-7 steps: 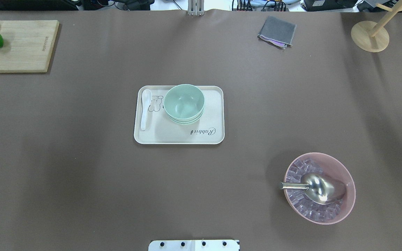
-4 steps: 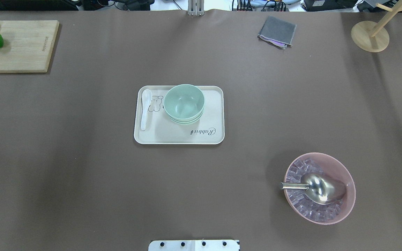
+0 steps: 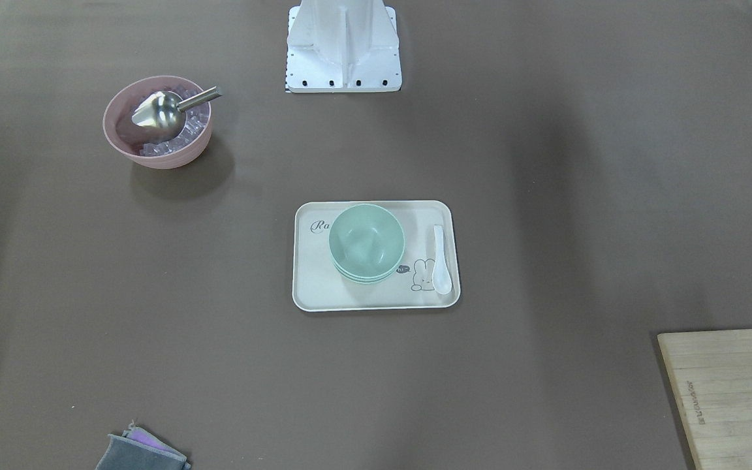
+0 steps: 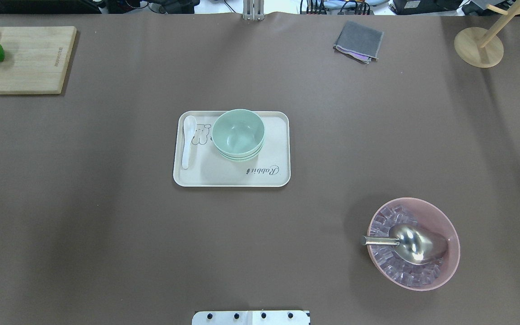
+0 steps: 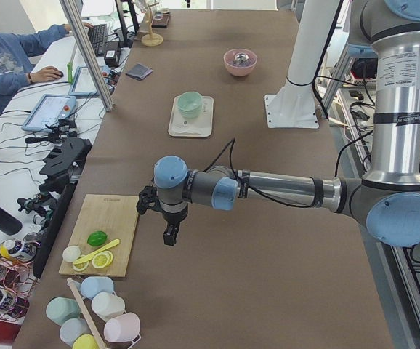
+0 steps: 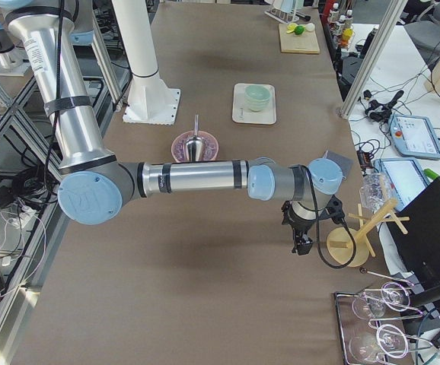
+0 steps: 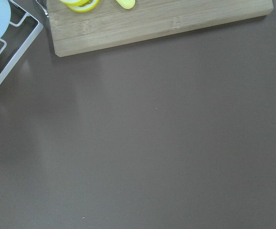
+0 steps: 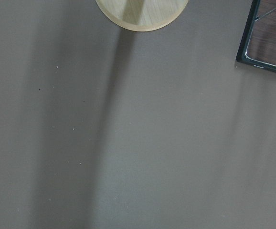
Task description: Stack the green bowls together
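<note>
The tray (image 4: 224, 177) carries the script word "Rabbit", upside down in the overhead view. The cutting board (image 4: 25, 72) bears an imprint too small to read.

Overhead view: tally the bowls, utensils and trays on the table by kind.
Green bowls: 3, nested in one stack
Pink bowl: 1
White spoon: 1
Metal scoop: 1
Yellow knife: 1
Tray: 1
Total: 8
</note>
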{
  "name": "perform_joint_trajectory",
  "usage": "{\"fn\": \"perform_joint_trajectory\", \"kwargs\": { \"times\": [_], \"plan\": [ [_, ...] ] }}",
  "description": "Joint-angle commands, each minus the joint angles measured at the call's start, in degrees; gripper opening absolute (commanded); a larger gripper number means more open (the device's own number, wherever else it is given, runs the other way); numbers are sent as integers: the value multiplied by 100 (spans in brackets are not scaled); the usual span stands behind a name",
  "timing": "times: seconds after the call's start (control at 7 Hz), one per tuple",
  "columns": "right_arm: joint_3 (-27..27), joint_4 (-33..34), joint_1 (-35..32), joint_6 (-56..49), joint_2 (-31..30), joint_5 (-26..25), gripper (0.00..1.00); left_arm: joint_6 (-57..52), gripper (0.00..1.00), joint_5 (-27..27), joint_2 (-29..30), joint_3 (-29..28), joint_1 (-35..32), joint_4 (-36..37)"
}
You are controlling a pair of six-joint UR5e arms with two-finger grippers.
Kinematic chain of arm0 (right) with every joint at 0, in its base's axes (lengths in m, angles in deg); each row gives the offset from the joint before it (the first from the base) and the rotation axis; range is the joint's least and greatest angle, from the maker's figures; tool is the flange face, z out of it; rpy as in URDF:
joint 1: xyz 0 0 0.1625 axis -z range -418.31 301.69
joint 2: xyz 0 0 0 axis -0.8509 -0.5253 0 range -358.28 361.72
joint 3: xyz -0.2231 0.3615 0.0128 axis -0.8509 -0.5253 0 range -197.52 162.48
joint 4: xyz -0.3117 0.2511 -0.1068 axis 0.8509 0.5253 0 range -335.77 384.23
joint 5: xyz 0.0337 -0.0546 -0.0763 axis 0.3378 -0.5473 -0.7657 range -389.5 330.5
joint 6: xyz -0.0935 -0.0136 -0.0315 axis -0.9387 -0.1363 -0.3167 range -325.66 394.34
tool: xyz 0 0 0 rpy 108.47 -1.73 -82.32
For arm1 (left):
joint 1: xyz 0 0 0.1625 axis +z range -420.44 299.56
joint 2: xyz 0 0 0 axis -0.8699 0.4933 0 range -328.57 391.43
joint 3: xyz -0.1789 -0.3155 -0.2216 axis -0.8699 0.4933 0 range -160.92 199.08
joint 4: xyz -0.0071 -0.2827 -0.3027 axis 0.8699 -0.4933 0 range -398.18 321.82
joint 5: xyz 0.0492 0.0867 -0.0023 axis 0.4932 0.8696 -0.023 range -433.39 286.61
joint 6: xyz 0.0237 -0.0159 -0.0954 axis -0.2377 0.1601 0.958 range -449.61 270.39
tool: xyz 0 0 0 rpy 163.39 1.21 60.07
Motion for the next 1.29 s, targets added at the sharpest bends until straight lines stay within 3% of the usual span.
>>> {"fn": "perform_joint_trajectory", "kwargs": {
  "times": [0.0, 1.14],
  "plan": [
    [8, -2, 0, -2, -8, 7, 100, 10, 98, -323, 15, 10, -29, 2],
    [87, -2, 0, 7, -8, 7, 100, 10, 98, -396, 33, 54, -46, 2]
  ]
}}
